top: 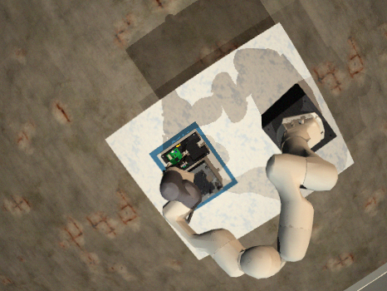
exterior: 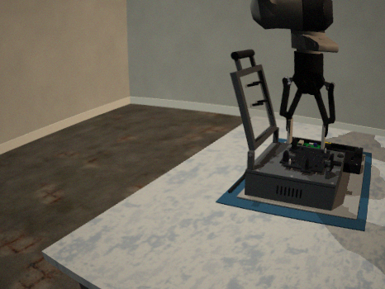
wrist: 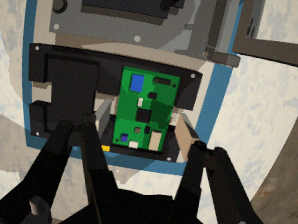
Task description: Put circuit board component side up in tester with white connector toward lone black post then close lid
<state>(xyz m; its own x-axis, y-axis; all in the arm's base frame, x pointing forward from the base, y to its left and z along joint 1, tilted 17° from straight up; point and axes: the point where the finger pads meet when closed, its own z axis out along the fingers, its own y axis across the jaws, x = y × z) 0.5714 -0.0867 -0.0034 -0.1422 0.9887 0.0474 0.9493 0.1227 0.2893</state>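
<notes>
The green circuit board (wrist: 145, 117) lies component side up in the black tray (wrist: 73, 90), its pale connector (wrist: 154, 140) at the end nearest the wrist camera. My gripper (wrist: 144, 115) is open and empty, hanging just above the board with a finger on either side. In the side view the gripper (exterior: 306, 133) stands over the board (exterior: 307, 144), behind the grey tester (exterior: 295, 175). The tester's lid (exterior: 254, 99) stands open, nearly upright. From above, the board (top: 173, 155) shows beside the tester (top: 207, 175), and the arm's wrist (top: 179, 189) hides the fingers.
Tester and tray sit on a blue mat (exterior: 359, 215) on the white table. The open lid with its black handle (exterior: 243, 54) rises to the left of the gripper. The arm's base (top: 301, 125) is near the table's right-hand corner, seen from above.
</notes>
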